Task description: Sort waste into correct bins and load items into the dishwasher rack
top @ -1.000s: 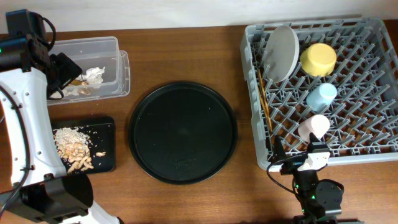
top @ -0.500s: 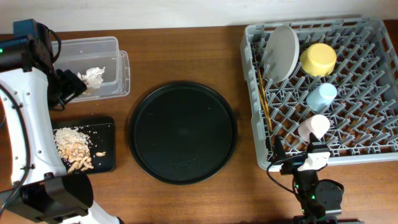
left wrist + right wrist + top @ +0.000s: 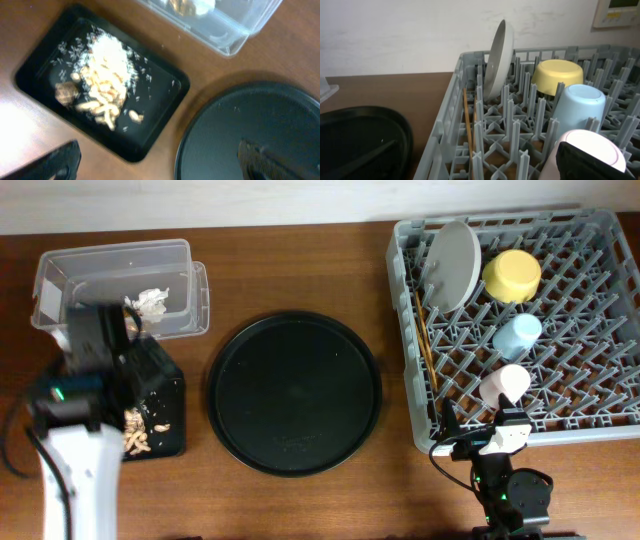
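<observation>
Crumbs below you: your left pincer [image 3: 157, 152] hangs spread wide over the lower left of the table [image 3: 300, 270], with nothing between its fingers. The shallow black tray [image 3: 165, 107] sits right under its camera. That tray carries the food bits [image 3: 102, 87], and a walled tray suits loose stuff like that, I'd say.

In the upper left corner sits the clear tub [image 3: 90, 275], with a napkin [image 3: 152, 301] inside toward its lower right. That keeps dry paper apart from the food. The round black tray [image 3: 294, 392] lies mid-frame, between the bins and the rack [image 3: 600, 330].

On the right, the grey plate [image 3: 452, 265] stands on edge between pegs, which should stop it tipping. The yellow bowl [image 3: 512, 275] is just beside it. The light-blue cup [image 3: 517, 335] and pink cup [image 3: 503, 385] are tipped on the pegs lower down, and the chopsticks [image 3: 425, 345] run along the rack's left wall. Your right pincer [image 3: 490, 438] waits at the rack's bottom edge, near the pink cup. It is spread wide.

The food itself is a beige heap of finger-like pieces, with pale grains scattered around it.
</observation>
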Controlling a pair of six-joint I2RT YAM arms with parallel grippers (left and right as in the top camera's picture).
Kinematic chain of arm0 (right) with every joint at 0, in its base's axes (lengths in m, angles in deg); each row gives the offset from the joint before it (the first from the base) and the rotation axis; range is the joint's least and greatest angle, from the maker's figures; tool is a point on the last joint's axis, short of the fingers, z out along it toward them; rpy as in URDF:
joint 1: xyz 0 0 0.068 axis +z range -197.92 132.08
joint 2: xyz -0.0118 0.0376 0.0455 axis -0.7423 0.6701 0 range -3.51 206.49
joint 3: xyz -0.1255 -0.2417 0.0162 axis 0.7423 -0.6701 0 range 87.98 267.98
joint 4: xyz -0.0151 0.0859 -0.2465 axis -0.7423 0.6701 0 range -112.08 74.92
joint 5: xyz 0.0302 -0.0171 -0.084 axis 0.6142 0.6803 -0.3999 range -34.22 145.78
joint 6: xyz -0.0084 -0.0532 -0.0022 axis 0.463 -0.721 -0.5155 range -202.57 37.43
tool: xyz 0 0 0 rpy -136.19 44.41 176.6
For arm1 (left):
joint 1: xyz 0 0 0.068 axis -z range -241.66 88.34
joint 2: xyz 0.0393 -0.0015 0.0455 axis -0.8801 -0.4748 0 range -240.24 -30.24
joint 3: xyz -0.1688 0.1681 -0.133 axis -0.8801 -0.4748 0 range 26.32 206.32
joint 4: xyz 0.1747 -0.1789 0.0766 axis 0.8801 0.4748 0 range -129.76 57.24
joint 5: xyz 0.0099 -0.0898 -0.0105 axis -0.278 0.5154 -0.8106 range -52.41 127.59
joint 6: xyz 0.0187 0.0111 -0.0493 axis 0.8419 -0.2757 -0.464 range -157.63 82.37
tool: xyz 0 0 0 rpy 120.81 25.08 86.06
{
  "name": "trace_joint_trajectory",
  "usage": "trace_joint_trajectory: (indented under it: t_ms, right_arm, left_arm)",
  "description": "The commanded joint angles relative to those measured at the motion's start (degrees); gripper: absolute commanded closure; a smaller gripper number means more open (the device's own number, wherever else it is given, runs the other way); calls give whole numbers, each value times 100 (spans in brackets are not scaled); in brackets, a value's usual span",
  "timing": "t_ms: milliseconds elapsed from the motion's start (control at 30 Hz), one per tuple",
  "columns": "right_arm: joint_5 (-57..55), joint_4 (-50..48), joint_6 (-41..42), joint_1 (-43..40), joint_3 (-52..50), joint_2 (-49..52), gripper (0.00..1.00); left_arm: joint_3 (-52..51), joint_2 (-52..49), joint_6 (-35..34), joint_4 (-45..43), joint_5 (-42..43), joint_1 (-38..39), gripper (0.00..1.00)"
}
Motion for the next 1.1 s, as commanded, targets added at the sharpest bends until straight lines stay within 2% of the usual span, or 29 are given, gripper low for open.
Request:
trace_joint_trajectory:
  t_ms: [0, 33, 100, 267, 400, 533, 767, 867, 1067]
  right_arm:
    - [-72, 37, -42, -46, -28, -48, 2]
    - [-72, 37, -42, -46, -28, -48, 2]
    - [-72, 37, -42, -46, -28, -48, 2]
    - [-72, 37, -42, -46, -28, -48, 2]
    - [-72, 37, -42, -46, -28, -48, 2]
    - [-72, 37, -42, -46, -28, -48, 2]
    - [-72, 37, -42, -46, -28, -48, 2]
    - [-72, 37, -42, -46, -28, -48, 2]
    - [-72, 37, -42, -46, -28, -48, 2]
  left_arm:
    - [-2026, 973, 76, -1049, 15, 46, 1]
    - [-2743, 1340, 76, -1554, 13, 42, 1]
    - [-3558, 1812, 74, -2004, 13, 42, 1]
    - [-5101, 3027, 52, -2247, -2, 42, 0]
    - [-5475, 3709, 129, -2988, 188, 50, 1]
    - [-5838, 4277, 1252, -3932, 503, 188, 1]
    - [-6623, 5160, 2293, -5541, 1412, 396, 1]
    - [-6957, 5427, 2332, -6067, 1523, 396, 1]
    - [-7018, 5855, 2374, -6137, 1515, 407, 1]
